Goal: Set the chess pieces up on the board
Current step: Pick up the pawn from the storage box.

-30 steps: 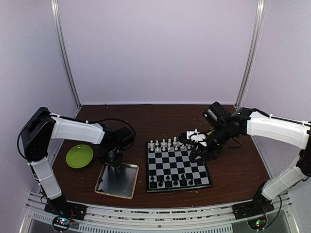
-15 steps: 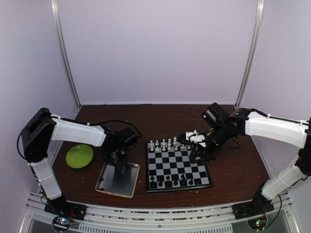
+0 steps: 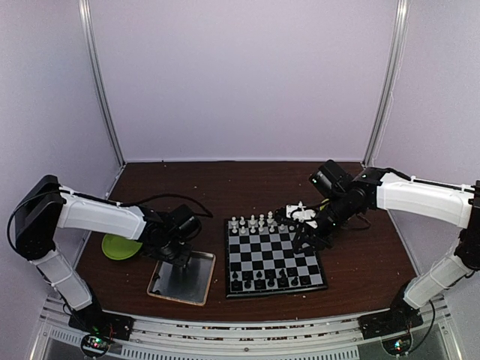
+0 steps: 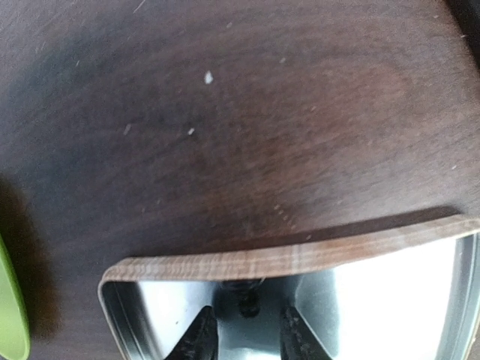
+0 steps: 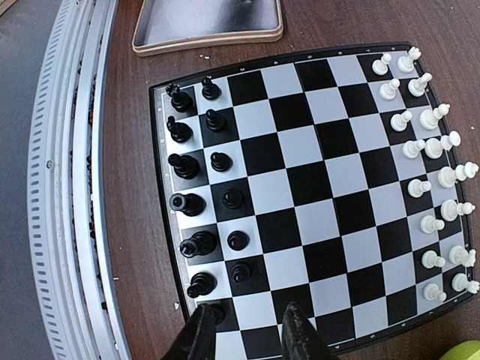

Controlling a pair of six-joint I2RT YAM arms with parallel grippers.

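The board (image 3: 274,255) lies mid-table. White chess pieces (image 3: 259,223) stand along its far rows and black chess pieces (image 3: 262,279) along its near rows. In the right wrist view the black pieces (image 5: 196,201) fill the left side of the board (image 5: 315,187) and the white pieces (image 5: 435,180) the right side. My right gripper (image 5: 249,334) is open and empty above the board's corner, with one black piece (image 5: 218,310) by its left finger. My left gripper (image 4: 247,341) is open low inside the metal tray (image 4: 390,300). A small black piece (image 4: 247,300) lies between its fingers at the tray's far wall.
The shiny tray (image 3: 180,277) with a wood-coloured rim sits left of the board. A green plate (image 3: 116,246) lies further left, partly behind my left arm; its edge shows in the left wrist view (image 4: 9,307). The metal rail (image 5: 67,187) runs along the table's near edge.
My left arm has shifted a little, and its gripper has turned slightly, staying low in the tray. My right arm has barely moved.
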